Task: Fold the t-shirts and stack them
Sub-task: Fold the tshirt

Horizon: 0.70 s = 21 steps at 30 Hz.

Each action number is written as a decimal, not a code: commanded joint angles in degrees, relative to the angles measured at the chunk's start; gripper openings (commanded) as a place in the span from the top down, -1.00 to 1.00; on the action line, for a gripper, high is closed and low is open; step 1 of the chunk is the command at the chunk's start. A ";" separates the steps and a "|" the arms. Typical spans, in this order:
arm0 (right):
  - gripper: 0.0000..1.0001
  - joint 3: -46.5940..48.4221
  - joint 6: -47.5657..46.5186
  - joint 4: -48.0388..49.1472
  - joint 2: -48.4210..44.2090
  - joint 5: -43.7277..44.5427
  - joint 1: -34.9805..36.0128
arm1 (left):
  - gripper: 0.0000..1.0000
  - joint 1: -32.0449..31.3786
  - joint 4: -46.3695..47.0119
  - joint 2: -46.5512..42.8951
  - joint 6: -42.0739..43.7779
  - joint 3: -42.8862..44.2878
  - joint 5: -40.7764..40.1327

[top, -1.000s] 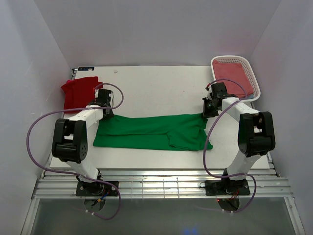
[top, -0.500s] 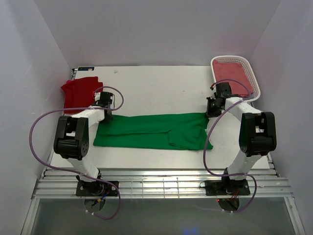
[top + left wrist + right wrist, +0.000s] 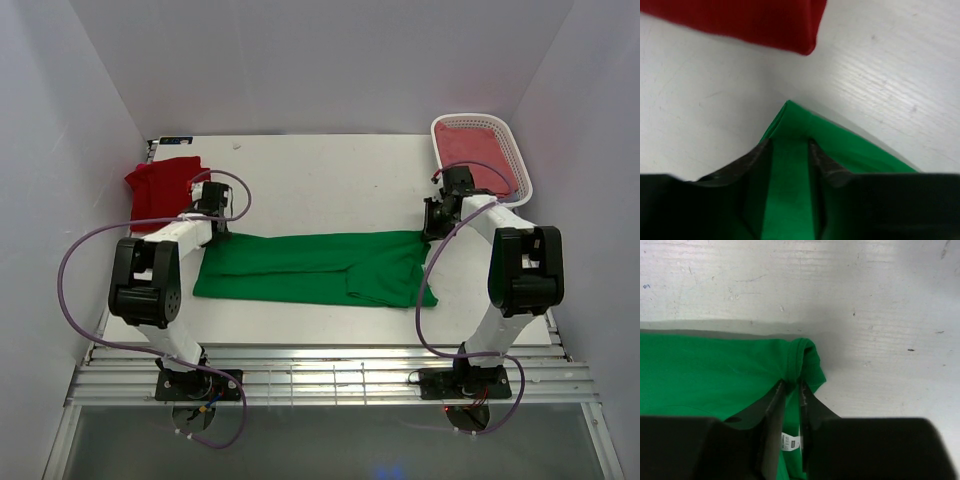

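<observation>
Two t-shirts lie on the white table [image 3: 330, 165], which fills most of the top view. The green t-shirt [image 3: 310, 268] is folded into a long band stretched left to right across the near half. A white basket [image 3: 527, 186] sits at the far right corner with a reddish cloth [image 3: 475, 145] inside. The red t-shirt [image 3: 155, 185] lies folded at the far left edge, close to the green one's left end but apart from it.

The left gripper [image 3: 788, 142] sits at the green band's far left corner, fingers apart with the corner lying between them. The right gripper [image 3: 790, 385] is at the far right corner, its fingers only a narrow gap apart with the hem gathered between them; whether they press it, I cannot tell. A small white label [image 3: 790, 440] shows in that gap.
</observation>
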 commanded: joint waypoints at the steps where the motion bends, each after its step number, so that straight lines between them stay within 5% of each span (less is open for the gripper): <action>1: 0.51 4.51 -1.12 -2.52 -3.93 2.35 -0.51 | 0.03 -0.07 4.02 -5.96 2.73 4.33 3.70; 7: 0.35 8.56 -1.99 -5.60 -10.52 3.59 -0.43 | -0.56 -2.44 5.88 -11.24 5.99 7.24 5.72; 10: 0.33 7.60 -1.38 -6.39 -14.83 1.13 0.19 | -0.55 -4.28 3.95 -14.31 6.17 5.49 5.81; 13: 0.70 3.83 0.37 -6.39 -18.26 -4.82 0.98 | -0.02 -5.43 0.52 -15.38 5.21 1.54 5.46; 14: 0.82 1.03 0.99 -6.13 -19.57 -6.51 1.41 | 0.73 -5.43 -0.35 -15.29 4.94 0.48 5.37; 15: 0.84 -0.56 1.52 -5.69 -20.19 -8.00 1.59 | 1.00 -5.61 -2.10 -14.59 4.07 -1.27 5.28; 21: 0.85 -10.32 5.03 -1.82 -24.06 -12.23 5.10 | 1.00 -5.52 -7.13 -13.09 0.99 -4.80 4.23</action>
